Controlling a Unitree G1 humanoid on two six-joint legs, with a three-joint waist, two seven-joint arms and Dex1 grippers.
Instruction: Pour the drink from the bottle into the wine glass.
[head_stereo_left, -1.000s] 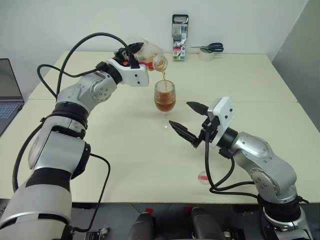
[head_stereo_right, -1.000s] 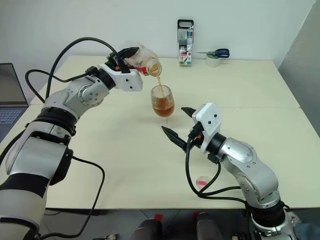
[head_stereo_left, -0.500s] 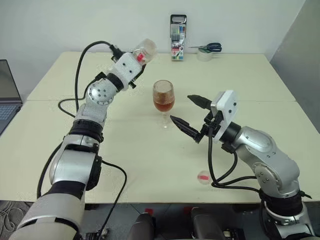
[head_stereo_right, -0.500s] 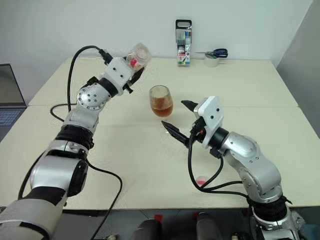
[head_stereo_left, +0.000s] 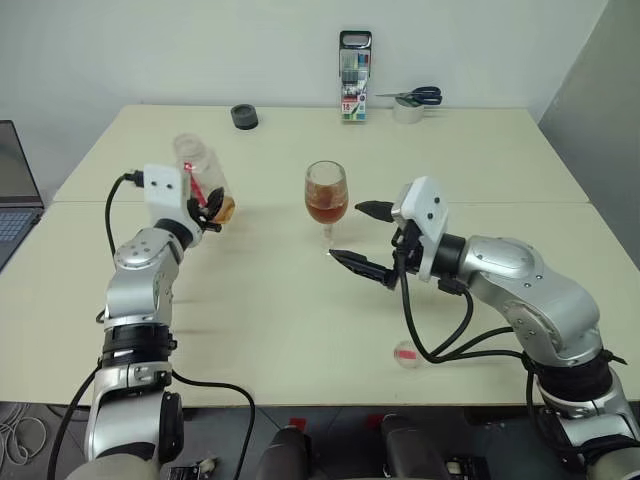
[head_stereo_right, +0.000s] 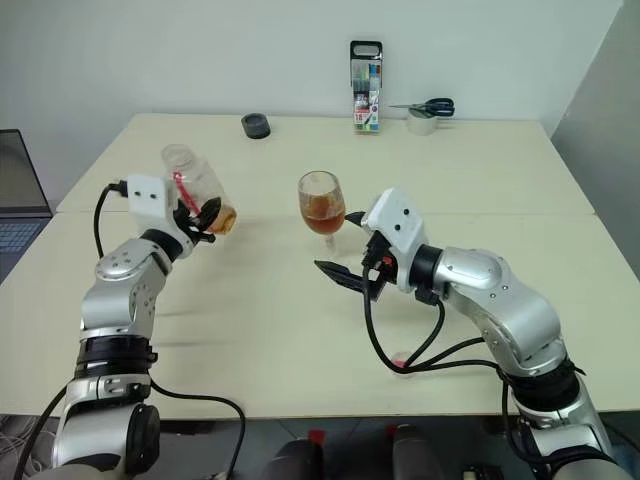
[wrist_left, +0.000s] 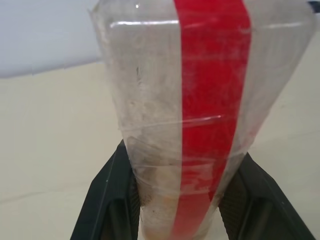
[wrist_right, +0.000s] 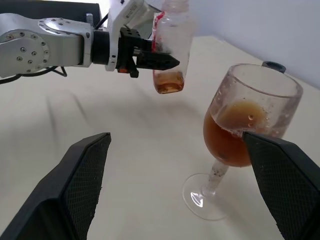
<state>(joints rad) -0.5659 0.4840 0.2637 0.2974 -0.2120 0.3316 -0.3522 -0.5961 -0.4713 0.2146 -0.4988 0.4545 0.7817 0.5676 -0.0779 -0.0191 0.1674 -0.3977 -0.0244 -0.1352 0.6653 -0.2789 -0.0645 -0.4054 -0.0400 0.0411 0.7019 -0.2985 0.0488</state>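
The wine glass (head_stereo_left: 326, 194) stands upright near the table's middle, its bowl about half full of the amber drink (wrist_right: 227, 140). To its left my left gripper (head_stereo_left: 208, 203) is shut on the clear bottle (head_stereo_left: 203, 180), which is held nearly upright above the table. The bottle (wrist_left: 200, 125) shows its red label strip, and a small amber remnant (wrist_right: 168, 87) lies in its bottom. Just right of the glass, at stem height, my right gripper (head_stereo_left: 346, 232) hangs open. Its black fingers (wrist_right: 75, 185) frame the glass (wrist_right: 245, 130) without touching it.
A small red cap (head_stereo_left: 407, 353) lies on the table in front of my right arm. At the back are a black round object (head_stereo_left: 243, 116), a pack of markers (head_stereo_left: 356, 75), scissors and a tape roll (head_stereo_left: 410, 103). A laptop (head_stereo_left: 12, 190) sits at the far left edge.
The left arm swung the bottle from above the glass down and to the left and rolled it back upright, ending the pour. The right gripper stayed open by the glass.
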